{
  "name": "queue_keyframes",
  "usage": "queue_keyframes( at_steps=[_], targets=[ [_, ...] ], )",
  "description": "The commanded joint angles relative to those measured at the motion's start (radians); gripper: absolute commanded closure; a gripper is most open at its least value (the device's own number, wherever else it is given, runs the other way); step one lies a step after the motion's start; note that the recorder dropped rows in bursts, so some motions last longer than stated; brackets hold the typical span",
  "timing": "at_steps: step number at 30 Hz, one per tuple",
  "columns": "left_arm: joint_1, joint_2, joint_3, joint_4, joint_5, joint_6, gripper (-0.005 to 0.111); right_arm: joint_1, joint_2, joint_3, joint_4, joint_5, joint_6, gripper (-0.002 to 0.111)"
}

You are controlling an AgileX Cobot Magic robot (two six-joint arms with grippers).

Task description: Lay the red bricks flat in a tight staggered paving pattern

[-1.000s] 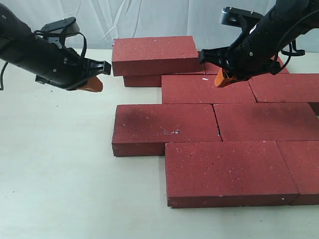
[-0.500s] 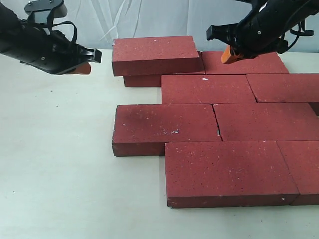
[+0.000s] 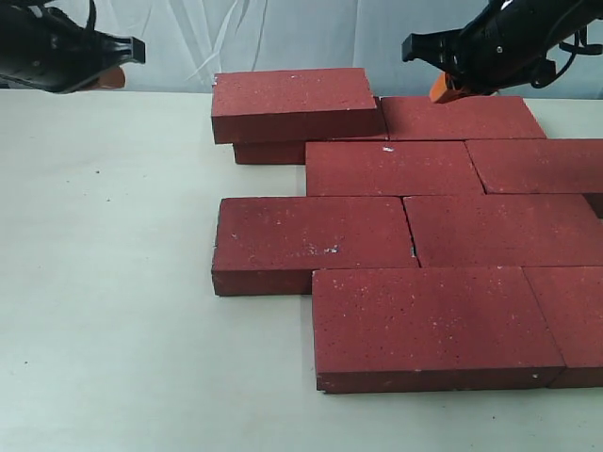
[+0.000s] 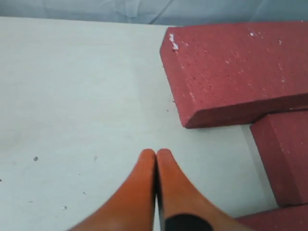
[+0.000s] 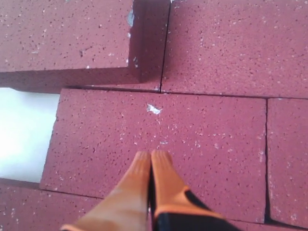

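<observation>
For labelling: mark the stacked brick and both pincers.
stacked brick (image 3: 294,97): exterior view, top face middle.
left pincer (image 4: 156,154): left wrist view, between fingertips.
right pincer (image 5: 150,155): right wrist view, between fingertips.

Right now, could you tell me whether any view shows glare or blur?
Exterior view: even light, faint shadows under the rough dark-red rectangular bricks. Right wrist view: the pale table patch is blown out white. Left wrist view: the orange jaws look slightly soft, near the lens.

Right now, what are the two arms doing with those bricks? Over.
Left gripper shut, empty, over the table. Right gripper shut, empty, above the bricks. Rows flat, staggered; top brick stacked on another, back left.
</observation>
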Motion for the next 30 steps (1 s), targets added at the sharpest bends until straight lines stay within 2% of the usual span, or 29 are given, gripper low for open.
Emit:
queue_keyframes(
  at_steps=[1,10,17,22,26,30],
  targets=[
    [0.029,0.006,-0.030,-0.020,-0.016,-0.006,0.107,-0.009,0.024,-0.007,-0.004,-0.055,-0.008,0.109],
    [0.030,0.138,-0.129,-0.062,-0.016,-0.006,0.107,-0.028,0.082,-0.019,0.059,-0.100,0.003,0.109],
    [0.030,0.323,-0.315,-0.107,0.010,-0.011,0.107,-0.038,0.239,-0.292,0.091,0.003,0.003,0.109],
    [0.030,0.444,-0.447,-0.107,0.048,-0.099,0.107,-0.038,0.407,-0.493,0.098,0.060,0.003,0.109],
    [0.030,0.554,-0.567,-0.092,0.146,-0.175,0.107,-0.038,0.511,-0.606,0.098,0.075,0.023,0.109],
    [0.030,0.618,-0.635,-0.092,0.168,-0.225,0.107,-0.038,0.566,-0.670,0.098,0.089,0.025,0.109]
  ],
)
